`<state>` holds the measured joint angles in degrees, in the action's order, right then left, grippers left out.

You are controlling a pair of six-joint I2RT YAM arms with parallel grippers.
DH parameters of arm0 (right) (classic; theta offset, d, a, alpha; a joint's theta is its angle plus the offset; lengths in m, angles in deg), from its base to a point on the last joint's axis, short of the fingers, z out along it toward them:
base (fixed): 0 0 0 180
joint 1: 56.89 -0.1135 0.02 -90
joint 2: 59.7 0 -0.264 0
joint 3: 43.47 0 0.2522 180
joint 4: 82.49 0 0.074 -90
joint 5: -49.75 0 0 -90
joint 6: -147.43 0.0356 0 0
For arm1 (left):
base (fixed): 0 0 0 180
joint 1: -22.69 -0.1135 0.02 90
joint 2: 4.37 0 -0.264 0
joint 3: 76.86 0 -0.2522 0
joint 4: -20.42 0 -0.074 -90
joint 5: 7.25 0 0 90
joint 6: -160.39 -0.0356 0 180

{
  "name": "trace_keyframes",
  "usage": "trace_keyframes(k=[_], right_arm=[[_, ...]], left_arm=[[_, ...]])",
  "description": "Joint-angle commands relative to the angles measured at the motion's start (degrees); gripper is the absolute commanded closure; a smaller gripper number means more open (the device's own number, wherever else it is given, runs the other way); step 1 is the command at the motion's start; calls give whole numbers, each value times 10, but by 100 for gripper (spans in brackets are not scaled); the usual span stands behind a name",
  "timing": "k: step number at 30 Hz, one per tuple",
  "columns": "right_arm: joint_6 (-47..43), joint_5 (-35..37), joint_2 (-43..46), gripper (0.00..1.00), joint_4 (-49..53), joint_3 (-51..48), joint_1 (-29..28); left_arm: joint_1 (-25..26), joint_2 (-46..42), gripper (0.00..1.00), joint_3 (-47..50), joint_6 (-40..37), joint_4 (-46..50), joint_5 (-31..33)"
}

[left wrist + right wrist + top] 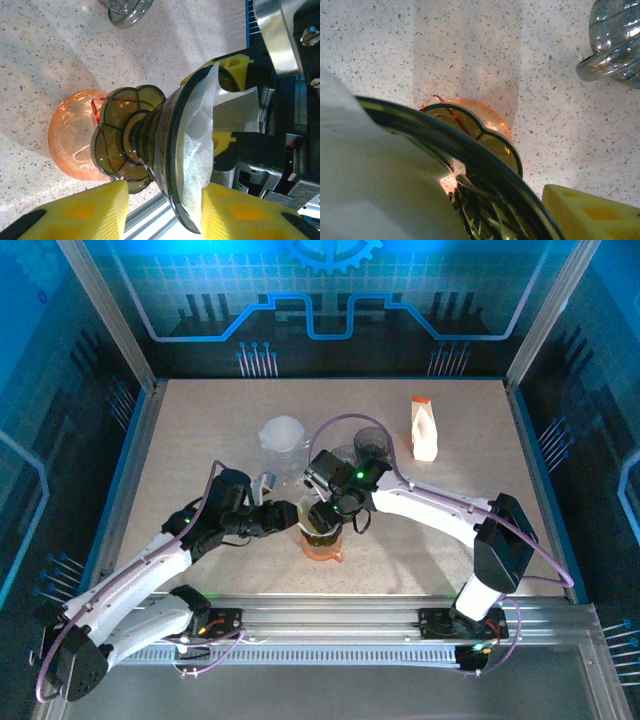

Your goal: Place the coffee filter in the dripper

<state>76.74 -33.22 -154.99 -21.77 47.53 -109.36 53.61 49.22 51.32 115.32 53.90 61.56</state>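
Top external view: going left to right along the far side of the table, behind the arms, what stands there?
Translucent white plastic jug → smoky dark glass cup → white carton with an orange top.

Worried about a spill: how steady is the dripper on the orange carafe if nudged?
Probably top-heavy: the dripper flares wide above a narrow neck and sits on the orange carafe, so a sideways push may tip it. Its glossy, rigid-looking wall is likely slippery to pinch.
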Motion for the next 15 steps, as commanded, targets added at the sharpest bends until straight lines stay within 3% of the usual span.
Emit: trace_keyframes(k=[1, 15], right_arm=[[6, 5, -6, 37, -5, -5, 2], [3, 23, -23, 37, 4, -6, -3]], left_arm=[[3, 3, 59, 6, -3, -6, 10], [4, -11, 46, 5, 8, -29, 17]])
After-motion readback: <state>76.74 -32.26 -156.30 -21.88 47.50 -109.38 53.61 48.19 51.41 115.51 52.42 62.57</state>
